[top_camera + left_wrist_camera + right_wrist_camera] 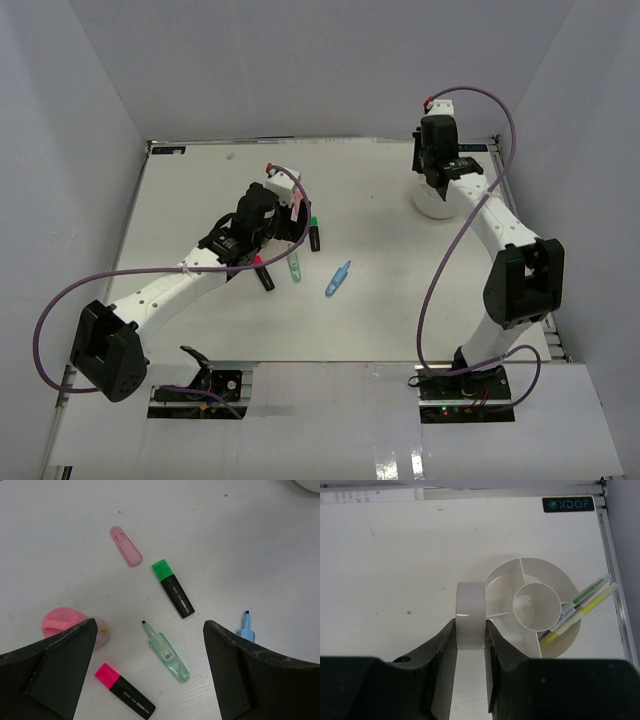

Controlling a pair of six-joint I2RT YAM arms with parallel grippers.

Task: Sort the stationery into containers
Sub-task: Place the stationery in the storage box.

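While my right gripper (470, 630) is closed on the tape ring (470, 597), with one finger pressed against each flat side and the ring standing on edge between them, my left gripper (150, 625) hangs wide open with nothing in it. From the right wrist, the ring overlaps the rim of the white tub (555, 647) on the side away from the thin pens (580, 604). I cannot tell whether ring and tub touch. The tub sits near the far right corner of the table (200, 200). It has a small round cup at its centre, with dividers running out to the wall. The thin pens lie together in one outer compartment, their ends sticking out over the rim. Below my open left jaws the rest of the stationery lies scattered on the table. A green-capped highlighter (173, 588) lies furthest forward of the three between my fingers. A pale green pen (167, 651) lies just below it, and a pink-capped highlighter (125, 691) lies nearest the camera. A pale pink plastic tube (126, 545) lies apart, beyond the green cap. The glue stick (62, 622) is partly hidden behind one finger. A blue pen (245, 628) shows just past the other finger. None of these touch each other.
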